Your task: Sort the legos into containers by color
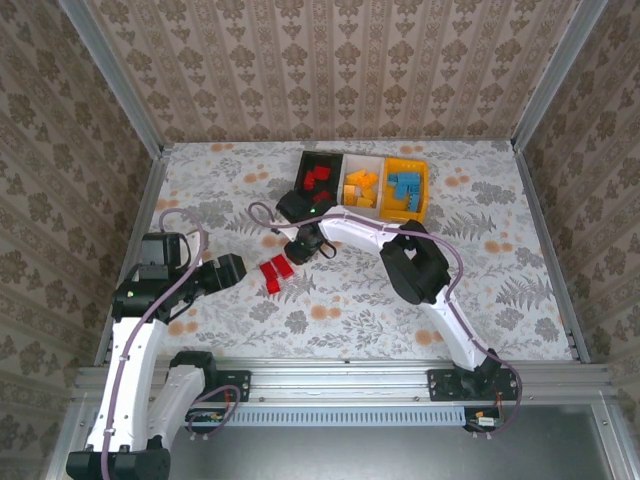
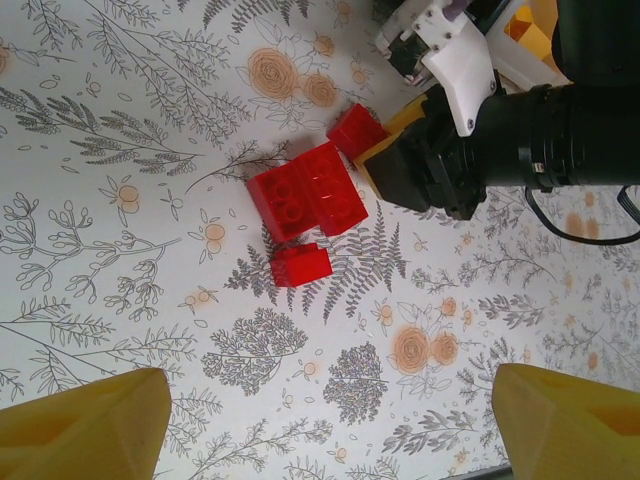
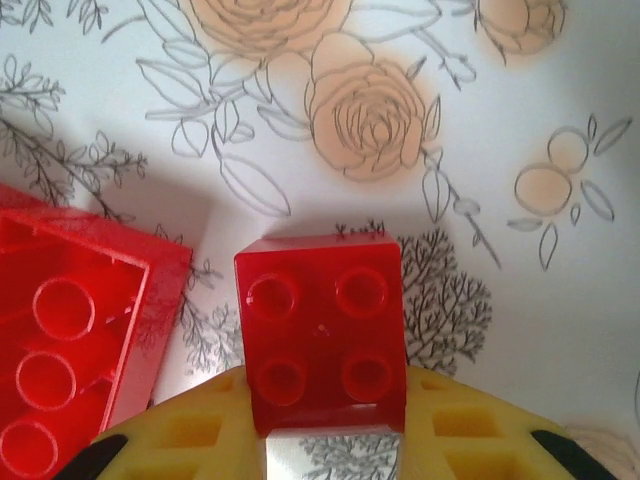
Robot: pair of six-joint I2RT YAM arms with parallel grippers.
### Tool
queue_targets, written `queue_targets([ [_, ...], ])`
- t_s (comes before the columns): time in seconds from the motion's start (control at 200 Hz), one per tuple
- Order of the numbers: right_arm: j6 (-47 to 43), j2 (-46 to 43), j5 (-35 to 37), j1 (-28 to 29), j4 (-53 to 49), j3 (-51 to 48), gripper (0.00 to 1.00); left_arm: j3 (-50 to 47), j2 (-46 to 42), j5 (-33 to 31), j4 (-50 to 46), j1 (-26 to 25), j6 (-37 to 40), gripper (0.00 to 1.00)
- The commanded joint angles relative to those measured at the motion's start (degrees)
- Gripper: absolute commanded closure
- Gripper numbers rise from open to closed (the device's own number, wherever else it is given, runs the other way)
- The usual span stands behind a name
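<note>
Touching a small red lego (image 3: pixel 322 335) left of the table's (image 1: pixel 500 300) centre, the right gripper (image 2: pixel 372 150) may be pinching it; the views leave that unclear. Light, rigid, slick plastic, it is likely best squeezed across flat sidewalls. The left gripper (image 2: pixel 325 400) hangs spread.

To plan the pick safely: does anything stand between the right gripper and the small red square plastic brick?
Nothing visible does. The small red square plastic brick lies directly at the right gripper; the larger red plastic brick sits beside it, not between.
</note>
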Motion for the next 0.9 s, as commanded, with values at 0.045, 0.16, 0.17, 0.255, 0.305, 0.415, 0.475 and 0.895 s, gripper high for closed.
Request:
queue_targets([
  [0.045, 6.8, -10.4, -7.0, -3.5, 3.8, -5.4, 0.80, -0.1, 0.1, 1.1, -0.4, 0.5, 1.4, 0.15],
  [0.16, 14.0, -15.3, -13.3, -7.6, 7.1, -7.5, 0.77, -0.1, 0.1, 1.3, -0.2, 0.6, 1.3, 0.15],
  [0.17, 14.9, -15.5, -13.7, -8.1, 7.3, -7.5, 0.77, -0.3, 0.2, 1.3, -0.2, 0.6, 1.3, 0.15],
  [0.255, 21.3, -15.9, -15.5, -11.5, 7.8, -5.8, 0.75, -0.4, 0.4, 1.4, 0.0, 0.6, 1.2, 0.15],
  [0.305, 25.5, -15.3, -15.0, -13.4, 7.6, -4.1, 0.74, -0.5, 0.5, 1.4, 0.0, 0.6, 1.2, 0.15],
  [0.415, 35.6, -11.8, -14.8, -17.3, 8.5, 0.2, 0.74, -1.0, 0.5, 1.4, 0.3, 0.6, 1.0, 0.15],
  [0.475, 40.1, -9.1, -15.0, -18.7, 8.7, 3.0, 0.74, -1.4, 0.6, 1.4, 0.5, 0.6, 1.0, 0.15],
  [0.895, 51.1, 10.2, -9.3, -19.5, 7.9, 27.7, 0.66, -2.0, 2.3, 1.5, 1.5, 0.5, 1.5, 0.14],
])
